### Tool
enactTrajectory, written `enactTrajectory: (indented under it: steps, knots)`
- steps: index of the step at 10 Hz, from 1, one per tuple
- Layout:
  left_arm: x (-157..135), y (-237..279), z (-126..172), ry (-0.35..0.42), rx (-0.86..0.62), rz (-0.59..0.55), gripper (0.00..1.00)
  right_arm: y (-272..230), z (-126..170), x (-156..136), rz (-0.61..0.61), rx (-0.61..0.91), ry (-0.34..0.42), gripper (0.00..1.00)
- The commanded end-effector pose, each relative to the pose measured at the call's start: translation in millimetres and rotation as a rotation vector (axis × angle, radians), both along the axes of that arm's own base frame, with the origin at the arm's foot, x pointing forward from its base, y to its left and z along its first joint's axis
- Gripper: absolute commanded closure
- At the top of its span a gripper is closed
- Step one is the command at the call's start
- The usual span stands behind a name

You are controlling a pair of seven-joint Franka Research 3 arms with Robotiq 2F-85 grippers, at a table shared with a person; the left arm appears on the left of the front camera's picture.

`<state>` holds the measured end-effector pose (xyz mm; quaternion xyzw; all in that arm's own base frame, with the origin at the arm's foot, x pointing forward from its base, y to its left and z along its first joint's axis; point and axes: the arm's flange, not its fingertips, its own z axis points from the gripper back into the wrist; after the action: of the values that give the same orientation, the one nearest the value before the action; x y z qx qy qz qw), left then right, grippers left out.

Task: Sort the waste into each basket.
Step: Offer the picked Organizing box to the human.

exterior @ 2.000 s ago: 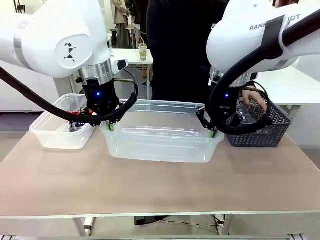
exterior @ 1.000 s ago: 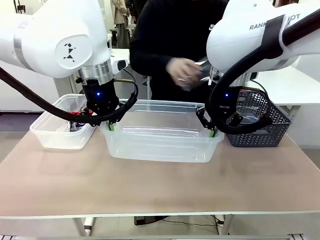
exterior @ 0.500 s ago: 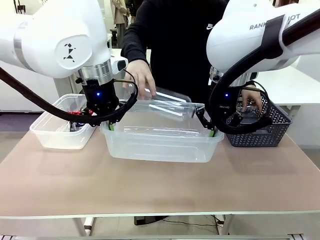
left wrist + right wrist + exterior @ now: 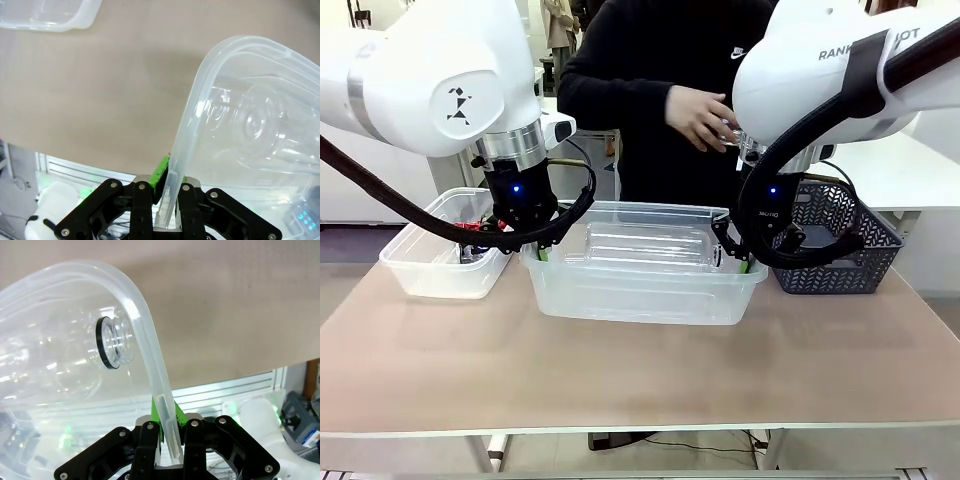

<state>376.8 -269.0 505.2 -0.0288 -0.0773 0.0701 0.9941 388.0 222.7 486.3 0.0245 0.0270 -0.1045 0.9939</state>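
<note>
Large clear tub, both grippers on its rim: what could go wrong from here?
1. The left gripper and right gripper each pinch only the thin rim of the large clear tub. If the arms move unevenly, the wall may twist or slip free.
2. The clear bottle lies loose on its side inside. A tilt could send it rolling.
3. The person's hand is above the tub, close to the right arm. Moving now risks contact.

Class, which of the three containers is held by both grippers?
The large clear tub in the middle: the left gripper and right gripper pinch its rim at either end. The small clear tub and dark mesh basket stand ungripped.
</note>
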Motion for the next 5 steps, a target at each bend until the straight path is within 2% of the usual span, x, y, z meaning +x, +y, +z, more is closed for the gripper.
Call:
enactTrajectory:
  steps: [1, 5]
  knots:
    - [-4.0, 3.2, 4.9, -0.010, -0.029, 0.017, 0.94, 4.3, 2.6, 1.1, 0.013, -0.001, 0.003, 0.95]
    - [-4.0, 3.2, 4.9, -0.010, -0.029, 0.017, 0.94, 4.3, 2.6, 1.1, 0.013, -0.001, 0.003, 0.95]
